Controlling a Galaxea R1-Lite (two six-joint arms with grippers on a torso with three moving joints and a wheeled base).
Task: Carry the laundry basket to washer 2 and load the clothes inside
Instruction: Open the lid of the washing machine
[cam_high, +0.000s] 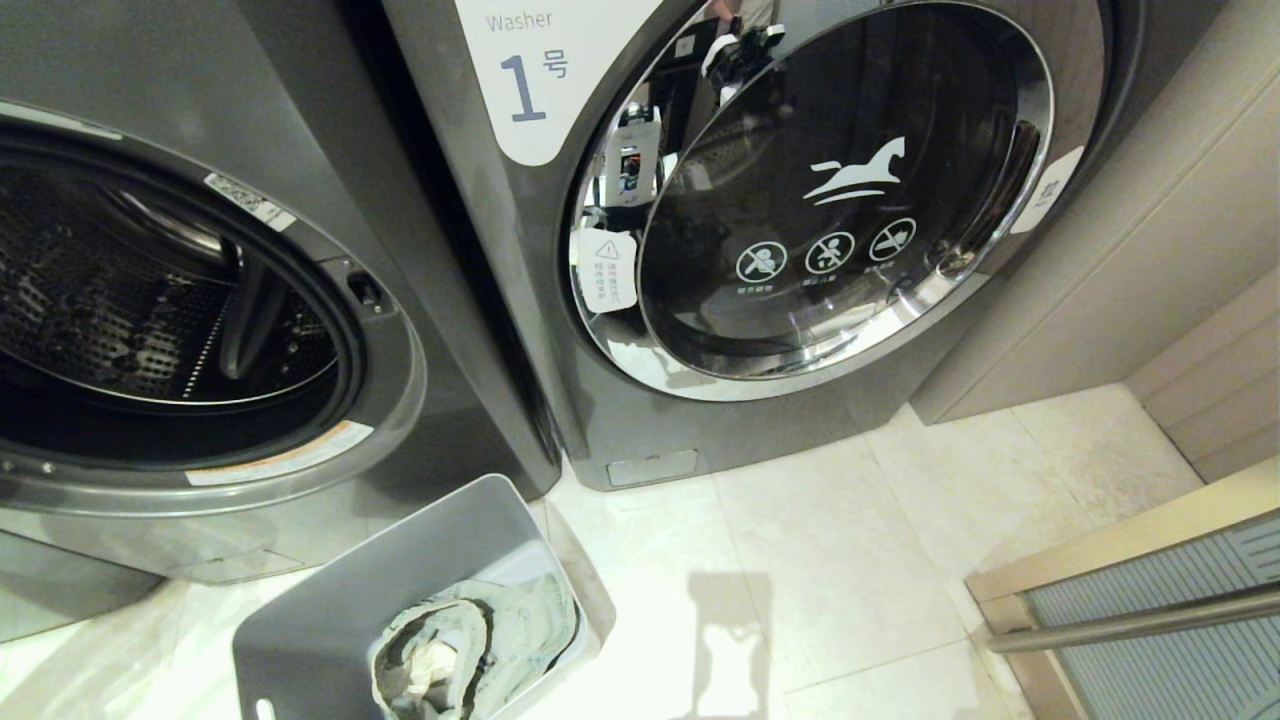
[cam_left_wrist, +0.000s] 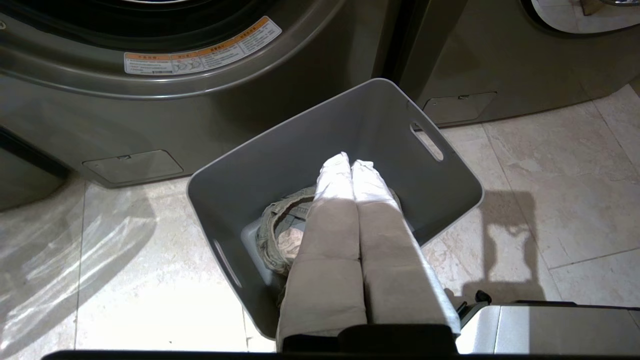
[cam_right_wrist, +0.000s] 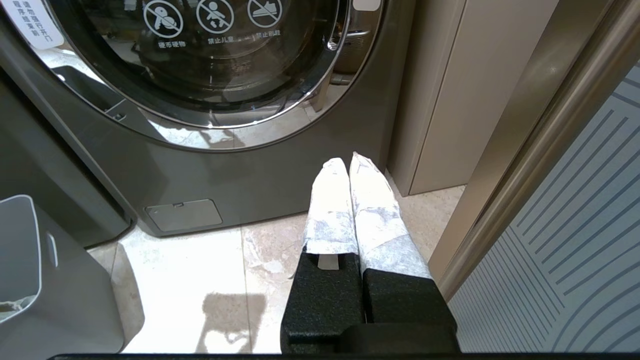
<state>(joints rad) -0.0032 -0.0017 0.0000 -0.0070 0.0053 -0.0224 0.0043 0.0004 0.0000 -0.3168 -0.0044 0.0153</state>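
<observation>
The laundry basket (cam_high: 330, 620) stands on the pale tiled floor (cam_high: 850, 560), just in front of the open washer (cam_high: 200, 300) on the robot's left. It is a grey plastic tub, rectangular with rounded corners, with smooth solid walls. A slot handle (cam_left_wrist: 426, 141) is cut into each short side; both slots show in the left wrist view. It sits askew to the machine fronts, 1 corner pointing toward the gap between the 2 machines.

The clothes (cam_high: 470, 640) lie in the bottom of the basket: a small crumpled bundle of faded grey-green denim-like fabric. A thick seamed band curls round a white inner patch (cam_high: 430, 665).

The open washer is dark grey. Its perforated steel drum (cam_high: 110, 300) is exposed, and a warning sticker (cam_left_wrist: 200, 47) runs along the lower rim of the opening. No number label on it is in view.

To its right stands a like dark grey washer (cam_high: 760, 200) whose white label carries a blue "1" (cam_high: 523, 88). Its chrome-ringed glass door is closed and bears a white horse logo (cam_high: 855, 172) above 3 round prohibition symbols.

The left gripper (cam_left_wrist: 350, 162) hangs above the basket, its white-wrapped fingers pressed together with nothing between them. The right gripper (cam_right_wrist: 347, 162) hangs over bare floor before washer 1, jaws likewise together and empty.
</observation>
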